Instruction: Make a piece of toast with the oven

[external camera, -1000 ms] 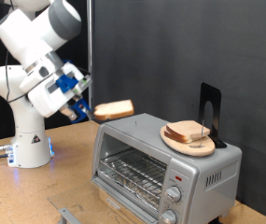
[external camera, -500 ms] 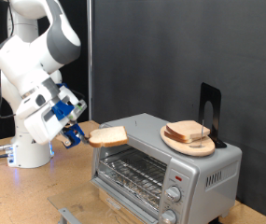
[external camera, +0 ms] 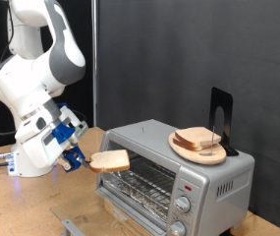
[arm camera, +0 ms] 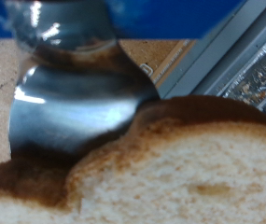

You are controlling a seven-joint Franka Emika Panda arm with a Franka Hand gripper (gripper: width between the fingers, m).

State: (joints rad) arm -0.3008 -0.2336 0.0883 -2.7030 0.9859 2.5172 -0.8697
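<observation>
My gripper [external camera: 84,159] is shut on a piece of toast [external camera: 110,161], a pale slice with a tan crust held roughly flat. It hangs just to the exterior view's left of the oven [external camera: 175,175], level with the open front and its wire rack [external camera: 140,182]. The silver oven has round knobs at its lower right. In the wrist view the toast [arm camera: 189,163] fills the frame close up, with a metal finger [arm camera: 72,98] behind it and the oven's edge [arm camera: 231,56] beyond.
On top of the oven stands a round wooden plate [external camera: 181,147] with more bread slices [external camera: 198,140], and a black stand [external camera: 221,118] behind it. The arm's white base [external camera: 31,157] sits at the left on the wooden table [external camera: 22,206].
The gripper has carried the toast down and to the left, from above the oven's top corner to the level of its open front.
</observation>
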